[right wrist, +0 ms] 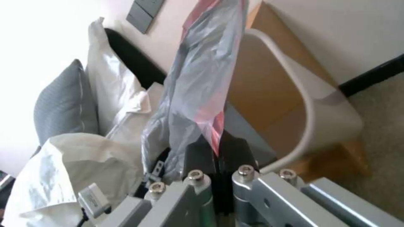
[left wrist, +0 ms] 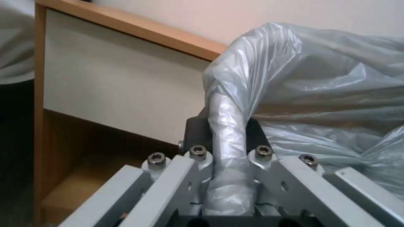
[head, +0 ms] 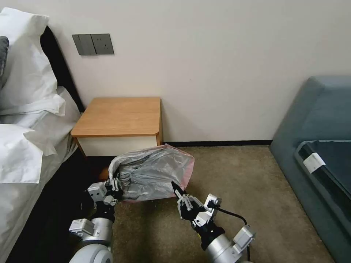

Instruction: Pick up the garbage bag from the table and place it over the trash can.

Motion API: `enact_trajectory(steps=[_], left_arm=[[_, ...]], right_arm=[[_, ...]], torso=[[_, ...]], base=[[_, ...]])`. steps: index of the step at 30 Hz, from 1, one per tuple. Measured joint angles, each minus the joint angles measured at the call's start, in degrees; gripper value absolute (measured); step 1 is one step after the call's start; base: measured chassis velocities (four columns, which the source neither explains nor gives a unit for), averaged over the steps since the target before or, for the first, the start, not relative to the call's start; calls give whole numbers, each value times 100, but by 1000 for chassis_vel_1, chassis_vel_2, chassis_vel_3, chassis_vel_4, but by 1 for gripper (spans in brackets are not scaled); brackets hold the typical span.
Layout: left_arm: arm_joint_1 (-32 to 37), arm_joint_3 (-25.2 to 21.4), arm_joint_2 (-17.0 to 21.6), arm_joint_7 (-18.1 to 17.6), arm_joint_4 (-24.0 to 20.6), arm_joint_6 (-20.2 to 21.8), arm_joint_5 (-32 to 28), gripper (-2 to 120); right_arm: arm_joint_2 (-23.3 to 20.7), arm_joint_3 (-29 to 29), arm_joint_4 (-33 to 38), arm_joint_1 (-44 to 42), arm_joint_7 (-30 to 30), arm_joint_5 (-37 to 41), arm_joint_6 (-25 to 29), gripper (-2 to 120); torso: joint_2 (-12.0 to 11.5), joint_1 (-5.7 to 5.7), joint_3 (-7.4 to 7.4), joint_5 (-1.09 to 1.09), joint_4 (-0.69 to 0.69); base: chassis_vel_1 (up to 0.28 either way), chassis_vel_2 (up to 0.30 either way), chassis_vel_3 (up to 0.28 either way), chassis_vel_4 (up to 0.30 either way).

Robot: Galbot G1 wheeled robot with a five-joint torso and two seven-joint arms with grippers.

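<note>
The garbage bag (head: 153, 175), grey wrinkly film with a pink rim, is stretched between my two grippers just in front of the table (head: 120, 115). My left gripper (head: 116, 184) is shut on the bag's left edge. In the left wrist view its fingers (left wrist: 227, 126) clamp film wrapped round a pale tube-like rim. My right gripper (head: 175, 188) pinches the bag's pink rim; its black pads (right wrist: 198, 154) are pressed together on it. The bag covers most of the trash can (right wrist: 336, 121); its cream wall and rolled rim show beside the bag (right wrist: 202, 78).
A bed with white linen and pillows (head: 25, 146) runs along the left, close to my left arm. A blue-grey sofa (head: 321, 124) stands at the right. Brown carpet (head: 237, 175) lies open between them. The wall is right behind the nightstand.
</note>
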Motion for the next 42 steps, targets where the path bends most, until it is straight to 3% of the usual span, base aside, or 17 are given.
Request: enact_trajectory(steps=[7,15,25,30,39,42], left_arm=[[52,-16,-37,-103,-166,186,-289,3],[224,-31,-15,-276,-710,896,-1082,3],[400,-40,48,-265,-989,1480,-1432,3],[399,-23,26,-272,-1034,1566,-1534,3],[269,-99,65,-338,-977,1570,-1525,3],[173,-147,106,-343,-866,1572,-1515,3]], right_arm=[[-36,120,-73,-125,-74,-178,145,0],[-48,266,-388,-83,-113,-273,300,0],[-57,576,-796,194,-143,-491,478,0],[-83,721,-1027,219,-238,-850,564,-2],[-239,918,-1169,29,-1032,-1746,788,25],[-270,1168,-1042,-120,-1732,-2373,1049,40]], torso=[[0,0,0,0,0],[0,0,0,1,0],[0,0,0,1,1],[0,0,0,1,0],[0,0,0,1,0],[0,0,0,1,1]], base=[[0,0,0,0],[0,0,0,0],[0,0,0,0],[0,0,0,0],[0,0,0,0],[0,0,0,0]])
